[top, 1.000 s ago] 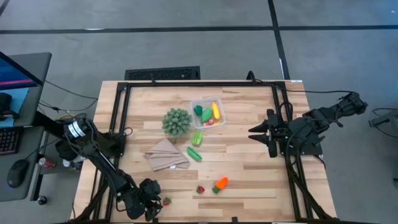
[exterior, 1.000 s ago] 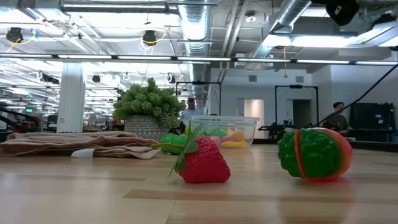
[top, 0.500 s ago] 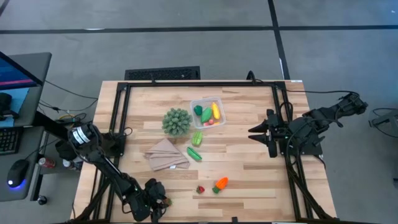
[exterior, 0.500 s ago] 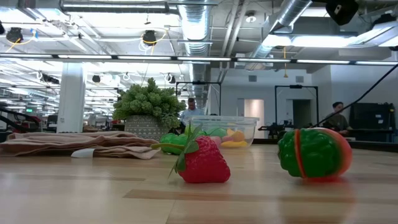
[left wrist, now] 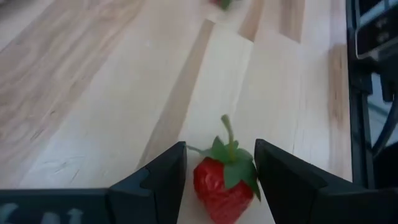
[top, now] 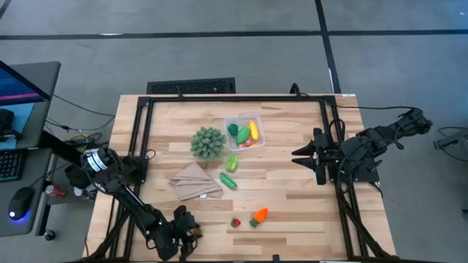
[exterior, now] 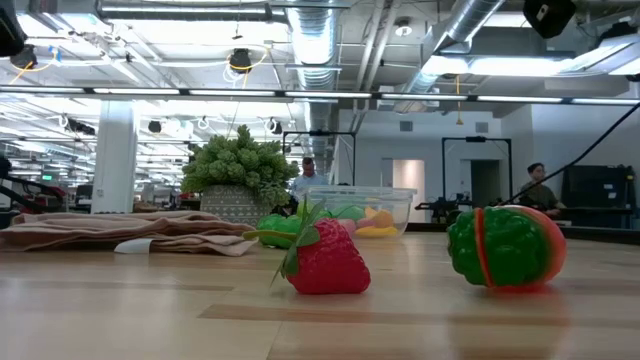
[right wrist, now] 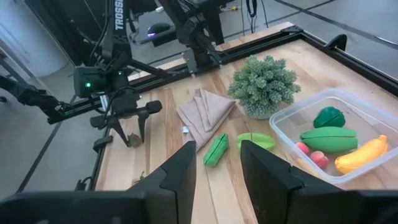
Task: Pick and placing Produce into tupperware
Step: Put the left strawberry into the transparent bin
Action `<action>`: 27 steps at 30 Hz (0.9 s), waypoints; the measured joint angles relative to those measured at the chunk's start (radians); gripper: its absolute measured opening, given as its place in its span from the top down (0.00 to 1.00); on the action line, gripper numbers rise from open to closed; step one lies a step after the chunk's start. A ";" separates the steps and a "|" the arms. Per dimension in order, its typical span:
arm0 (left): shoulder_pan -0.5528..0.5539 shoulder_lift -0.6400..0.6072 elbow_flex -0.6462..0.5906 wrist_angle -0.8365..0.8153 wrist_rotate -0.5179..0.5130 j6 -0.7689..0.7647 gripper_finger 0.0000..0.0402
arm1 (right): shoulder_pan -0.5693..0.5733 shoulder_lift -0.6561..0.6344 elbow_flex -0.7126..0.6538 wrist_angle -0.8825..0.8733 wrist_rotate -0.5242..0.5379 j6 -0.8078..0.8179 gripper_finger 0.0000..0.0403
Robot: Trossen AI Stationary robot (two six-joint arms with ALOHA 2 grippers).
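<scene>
Bright even overhead light; soft shadows.

Left end effector (left wrist: pixel 219 165) low, fingers parted; right end effector (right wrist: pixel 217 163) raised, idle.

This is a robotics lab set up in a large open industrial office space. The low view shows a high bare ceiling with exposed silver ducts (exterior: pixel 320 40), pipes and long strip lights (exterior: pixel 300 92), white columns, and people (exterior: pixel 536 186) sitting at workstations far behind the wooden worktop (exterior: pixel 300 320). From above, the worktop (top: pixel 292 146) sits in a black metal frame (top: pixel 234 97) on a grey concrete floor, with a desk carrying a monitor (top: pixel 18 82), keyboard and mouse (top: pixel 20 201) beside it.
</scene>
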 joint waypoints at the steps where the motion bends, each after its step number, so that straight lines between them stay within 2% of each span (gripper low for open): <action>1: 0.003 0.000 0.000 -0.002 0.002 0.017 0.55 | 0.000 0.000 0.000 0.000 0.000 0.000 0.71; 12: 0.023 0.001 0.000 -0.036 0.057 0.100 0.55 | 0.000 0.000 0.000 -0.001 0.000 0.019 0.71; 27: 0.022 0.001 0.000 -0.069 0.060 0.101 0.57 | 0.000 0.000 0.000 -0.001 0.000 0.019 0.71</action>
